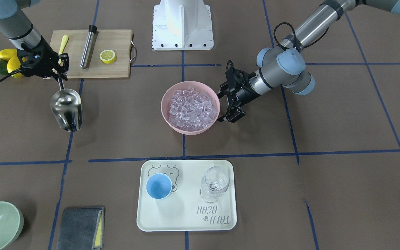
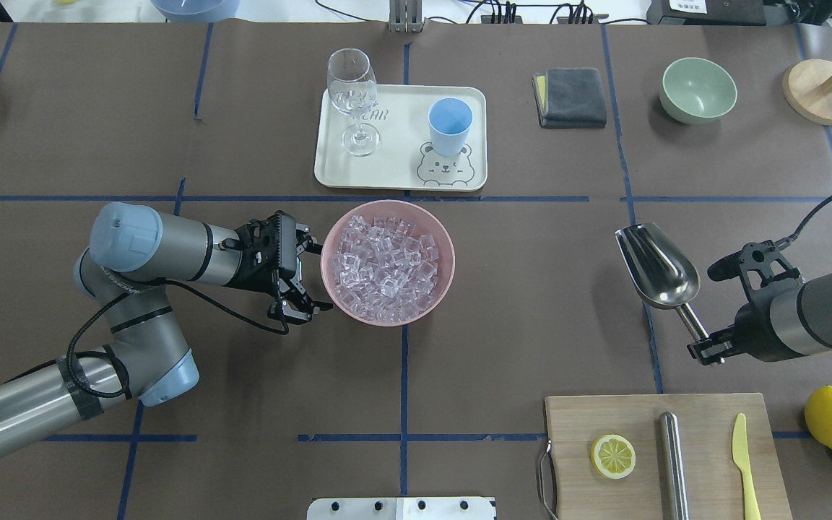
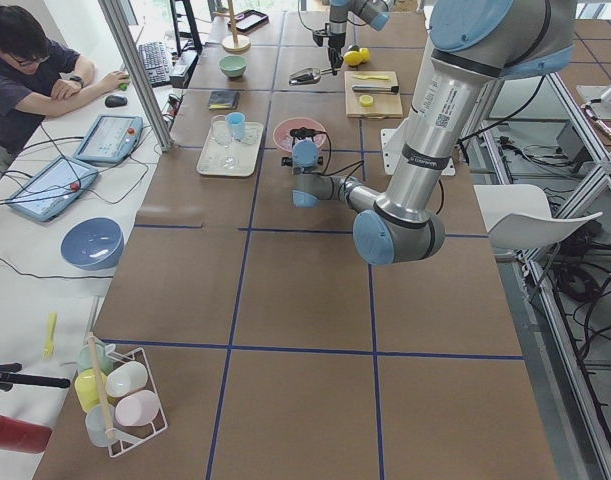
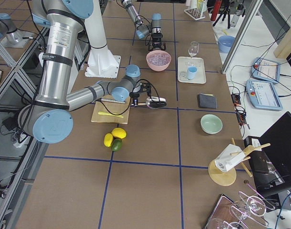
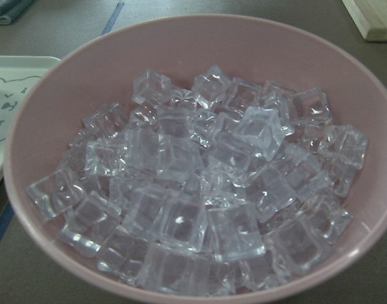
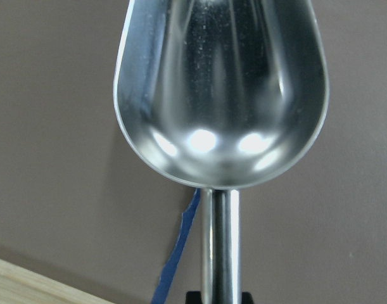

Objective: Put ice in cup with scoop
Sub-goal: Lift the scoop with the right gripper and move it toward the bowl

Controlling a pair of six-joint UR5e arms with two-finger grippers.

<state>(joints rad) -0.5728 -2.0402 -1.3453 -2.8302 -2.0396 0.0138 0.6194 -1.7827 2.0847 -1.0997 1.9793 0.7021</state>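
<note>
The ice (image 1: 191, 107) is heaped in a pink bowl (image 1: 186, 131) at the table's middle; the ice fills the left wrist view (image 5: 199, 190). My left gripper (image 2: 317, 278) is open, its jaws spread beside the bowl's (image 2: 445, 238) rim on my left; whether it touches the rim I cannot tell. My right gripper (image 2: 705, 348) is shut on the handle of the steel scoop (image 2: 658, 274), held above the table far to the bowl's right. The scoop's trough (image 6: 222, 88) is empty. The light-blue cup (image 2: 450, 123) stands upright and empty on a cream tray (image 2: 394, 162) beyond the bowl.
A clear wine glass (image 2: 352, 94) stands on the tray beside the cup. A wooden board (image 2: 705, 433) with a lemon half, a steel cylinder and a yellow knife lies near my right arm. Lemons (image 2: 831, 417), a grey cloth (image 2: 571, 97) and a green bowl (image 2: 698, 88) lie at the right.
</note>
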